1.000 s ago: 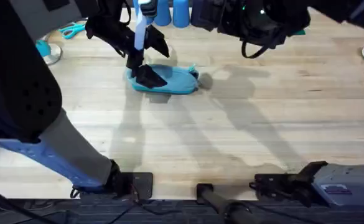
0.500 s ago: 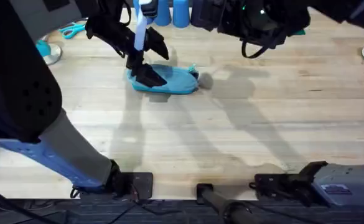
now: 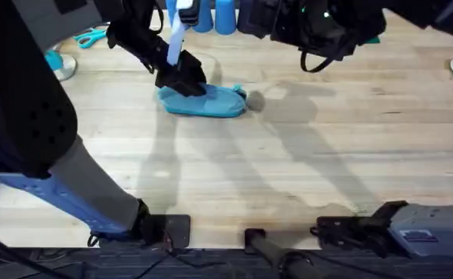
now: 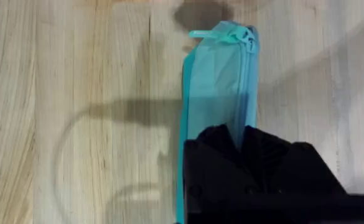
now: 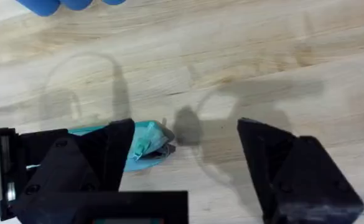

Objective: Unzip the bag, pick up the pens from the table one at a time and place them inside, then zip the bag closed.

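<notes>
Lying on the table (image 3: 288, 163), the bag (image 3: 214, 101) faces blue cups (image 3: 214, 15).

No readable txt, labels, brands or nos. anywhere, incl. on the bag (image 3: 209, 101).

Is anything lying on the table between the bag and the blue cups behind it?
Overhead, the stretch of table between bag and cups looks bare, partly hidden by the left arm.
</notes>
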### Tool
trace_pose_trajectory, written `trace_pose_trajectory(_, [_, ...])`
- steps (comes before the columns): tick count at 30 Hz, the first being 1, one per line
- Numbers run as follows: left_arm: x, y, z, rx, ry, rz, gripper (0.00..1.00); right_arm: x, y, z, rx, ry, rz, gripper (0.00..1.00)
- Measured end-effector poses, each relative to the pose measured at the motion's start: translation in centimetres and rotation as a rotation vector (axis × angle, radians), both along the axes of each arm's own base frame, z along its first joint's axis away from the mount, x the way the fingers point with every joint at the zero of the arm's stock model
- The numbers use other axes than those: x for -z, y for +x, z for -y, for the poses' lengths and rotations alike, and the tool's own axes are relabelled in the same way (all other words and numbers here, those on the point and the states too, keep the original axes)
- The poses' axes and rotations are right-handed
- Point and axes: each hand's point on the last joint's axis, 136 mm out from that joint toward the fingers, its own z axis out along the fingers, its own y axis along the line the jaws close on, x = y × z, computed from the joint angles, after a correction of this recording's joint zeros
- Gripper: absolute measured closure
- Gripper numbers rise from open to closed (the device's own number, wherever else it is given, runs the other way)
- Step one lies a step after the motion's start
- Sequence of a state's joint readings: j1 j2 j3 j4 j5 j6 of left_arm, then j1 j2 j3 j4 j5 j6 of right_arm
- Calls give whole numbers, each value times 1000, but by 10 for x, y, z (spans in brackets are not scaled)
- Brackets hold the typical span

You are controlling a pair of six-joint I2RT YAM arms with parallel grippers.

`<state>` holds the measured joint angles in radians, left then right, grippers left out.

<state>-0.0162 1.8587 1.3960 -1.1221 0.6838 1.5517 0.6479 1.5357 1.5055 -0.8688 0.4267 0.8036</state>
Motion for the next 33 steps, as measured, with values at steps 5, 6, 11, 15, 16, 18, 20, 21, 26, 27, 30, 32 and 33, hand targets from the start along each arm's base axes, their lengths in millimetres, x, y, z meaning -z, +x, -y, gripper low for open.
trace_pose_trajectory(5, [0, 0, 0, 0, 0, 0, 957, 2, -2, -8, -22, 40, -19, 5])
trace_pose_trajectory(6, [0, 0, 0, 0, 0, 0, 958, 2, -3, -11, -24, 61, -28, 5])
trace_pose_trajectory(11, [0, 0, 0, 0, 0, 1, 958, 7, -13, -28, 28, 224, -100, 5])
trace_pose_trajectory(15, [0, 0, 0, 0, 0, 1, 958, 9, -19, -38, 125, 364, -158, 5])
trace_pose_trajectory(16, [0, 0, 0, 0, 0, 1, 958, 10, -20, -40, 146, 387, -168, 5])
trace_pose_trajectory(18, [0, 0, 0, 0, 0, 0, 958, 12, -20, -42, 176, 414, -184, 5])
trace_pose_trajectory(20, [0, 0, 0, 0, 0, 0, 958, 16, -20, -44, 195, 424, -200, 5])
trace_pose_trajectory(21, [0, 0, 0, 0, 0, 0, 958, 19, -20, -45, 200, 425, -209, 5])
trace_pose_trajectory(26, [0, 0, 0, 0, 0, 1, 958, 30, -18, -47, 217, 419, -237, 5])
trace_pose_trajectory(27, [0, 0, 0, 0, 0, 1, 958, 31, -18, -48, 218, 419, -239, 5])
trace_pose_trajectory(30, [0, 0, 0, 0, 0, 1, 958, 31, -18, -48, 219, 423, -241, 5])
trace_pose_trajectory(32, [0, 1, 0, 0, 0, 4, 958, 31, -19, -48, 219, 425, -242, 5])
trace_pose_trajectory(33, [0, 1, 0, 0, 0, 4, 958, 31, -19, -49, 221, 426, -243, 5])
